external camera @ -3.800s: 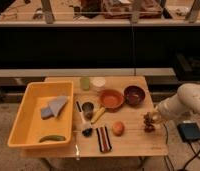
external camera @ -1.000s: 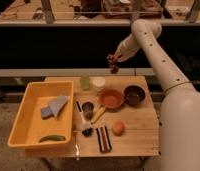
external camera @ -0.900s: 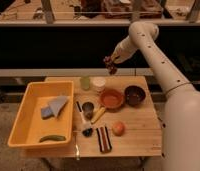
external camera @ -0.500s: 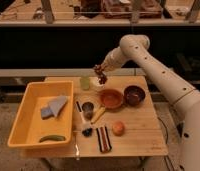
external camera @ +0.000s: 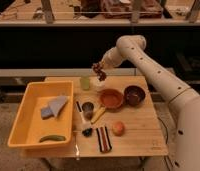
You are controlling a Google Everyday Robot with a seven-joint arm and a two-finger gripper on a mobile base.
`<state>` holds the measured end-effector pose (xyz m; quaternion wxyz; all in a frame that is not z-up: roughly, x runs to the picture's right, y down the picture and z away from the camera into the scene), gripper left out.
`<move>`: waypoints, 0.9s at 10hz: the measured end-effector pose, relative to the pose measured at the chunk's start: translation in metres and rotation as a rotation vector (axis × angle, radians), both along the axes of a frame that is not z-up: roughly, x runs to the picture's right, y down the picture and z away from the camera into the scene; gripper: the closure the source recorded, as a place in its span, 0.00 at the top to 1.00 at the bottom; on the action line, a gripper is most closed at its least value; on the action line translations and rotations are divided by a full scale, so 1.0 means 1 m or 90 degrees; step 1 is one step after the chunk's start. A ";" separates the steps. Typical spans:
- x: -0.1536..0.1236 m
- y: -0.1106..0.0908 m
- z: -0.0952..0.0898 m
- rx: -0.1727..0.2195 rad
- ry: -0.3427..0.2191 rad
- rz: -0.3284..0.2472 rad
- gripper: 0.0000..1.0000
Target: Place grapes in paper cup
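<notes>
My gripper (external camera: 98, 68) hangs over the back of the wooden table (external camera: 143, 131), at the end of the white arm that reaches in from the right. It is shut on the grapes (external camera: 100, 75), a small dark reddish-purple bunch hanging from the fingers. The paper cup (external camera: 97, 85), short and white, stands right below the grapes, partly hidden by them. The bunch hangs well above the cup's rim.
A pale green cup (external camera: 85, 83) stands just left of the paper cup. An orange bowl (external camera: 111, 99) and a dark brown bowl (external camera: 133, 95) stand to the right. A grey metal cup (external camera: 87, 109), a peach-coloured fruit (external camera: 118, 128) and a striped object (external camera: 104, 139) lie nearer the front. A yellow bin (external camera: 23, 120) is at the left.
The arm has swung from the table's right edge up and leftward with the grapes, and now holds them well above the paper cup.
</notes>
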<state>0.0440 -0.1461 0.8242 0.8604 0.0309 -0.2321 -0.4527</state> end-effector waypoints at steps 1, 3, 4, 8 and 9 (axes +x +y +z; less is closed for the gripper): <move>0.001 -0.001 0.003 -0.001 -0.001 0.002 0.00; -0.001 -0.001 0.009 0.001 0.000 0.002 0.00; -0.002 -0.002 0.012 0.001 0.004 0.003 0.00; -0.004 -0.003 0.021 -0.006 0.014 0.009 0.32; -0.002 -0.003 0.022 -0.006 0.016 0.012 0.44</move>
